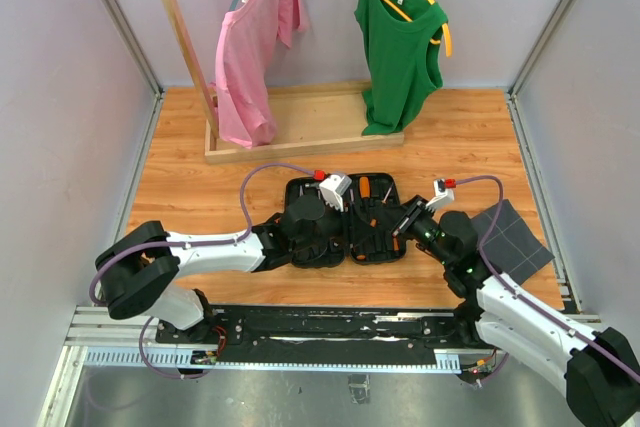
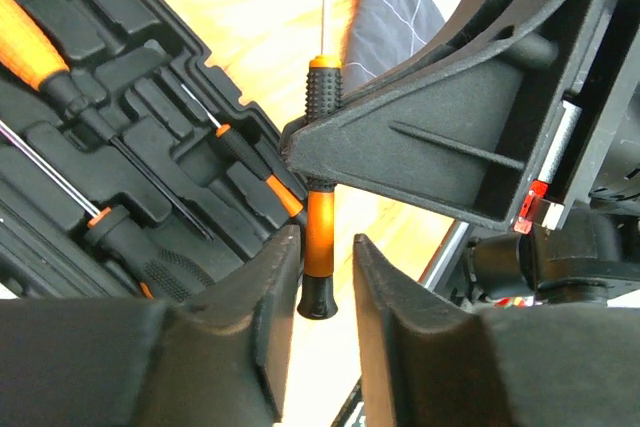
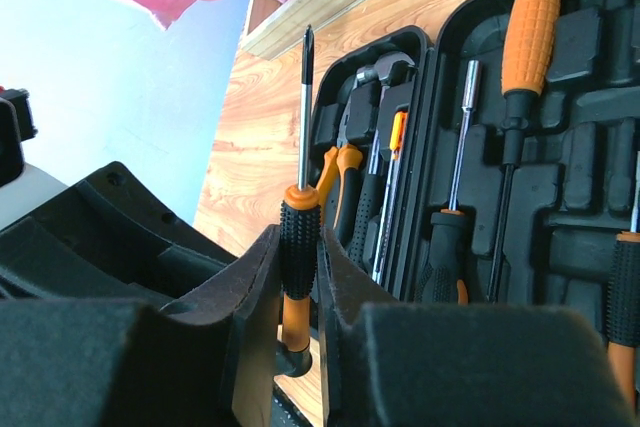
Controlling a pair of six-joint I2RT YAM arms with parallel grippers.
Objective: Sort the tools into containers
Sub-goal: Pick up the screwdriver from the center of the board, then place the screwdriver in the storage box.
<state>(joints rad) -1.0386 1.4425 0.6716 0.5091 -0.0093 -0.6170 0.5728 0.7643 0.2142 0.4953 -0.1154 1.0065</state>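
Right hand (image 3: 298, 259) clamped on the black grip of a screwdriver (image 3: 300, 232) at the tool case's (image 3: 580, 177) right rim. Left hand (image 2: 322, 244) brackets its orange butt, fingers slightly parted. Case lies open mid-desk (image 1: 200, 197), with a grey cloth (image 1: 510, 237) by the right edge.

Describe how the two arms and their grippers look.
Left arm and right arm: white links, black joints, thin purple cables. White camera blocks with red tabs sit at the wrists. Left gripper and right gripper have blocky matte black plastic fingers.
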